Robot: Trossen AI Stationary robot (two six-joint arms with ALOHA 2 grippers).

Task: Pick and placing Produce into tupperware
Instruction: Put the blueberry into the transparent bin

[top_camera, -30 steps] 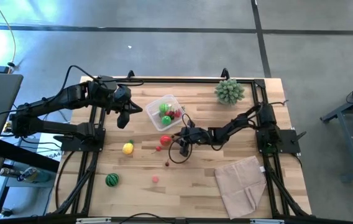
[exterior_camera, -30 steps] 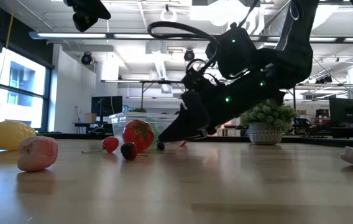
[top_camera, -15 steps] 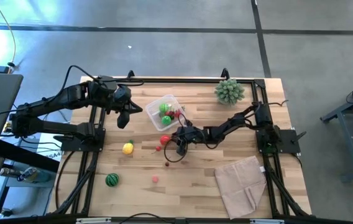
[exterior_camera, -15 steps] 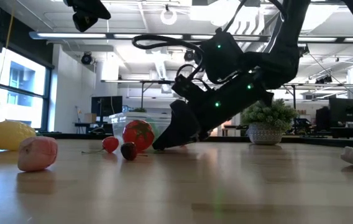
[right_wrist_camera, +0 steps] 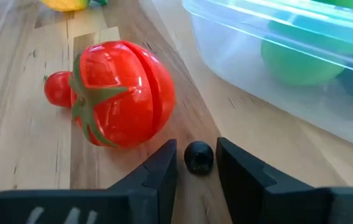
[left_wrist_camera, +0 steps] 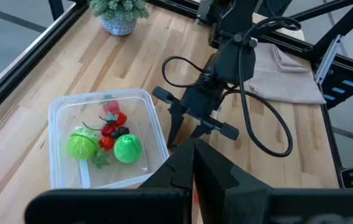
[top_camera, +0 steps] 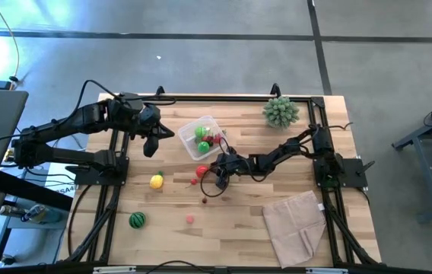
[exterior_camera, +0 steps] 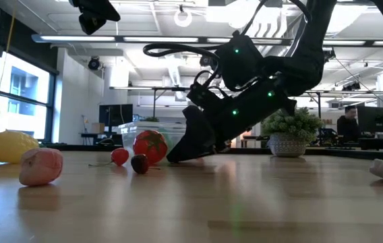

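Right gripper point(right_wrist_camera: 196, 163) jaws narrower than before, still apart around small glossy dark ball point(right_wrist_camera: 198, 156).

Glossy plastic on pale planked wood
Tomato point(right_wrist_camera: 122, 93) shines smooth and red, tupperware point(right_wrist_camera: 288, 56) is clear plastic, table point(top_camera: 246, 221) matt wood grain, cloth point(top_camera: 296, 224) soft beige, creased

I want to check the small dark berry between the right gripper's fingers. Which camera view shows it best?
The right wrist view: the dark berry lies on the table between the right gripper fingers, beside the red tomato. In the high, low and left wrist views, the arm hides it or it is too small to tell.
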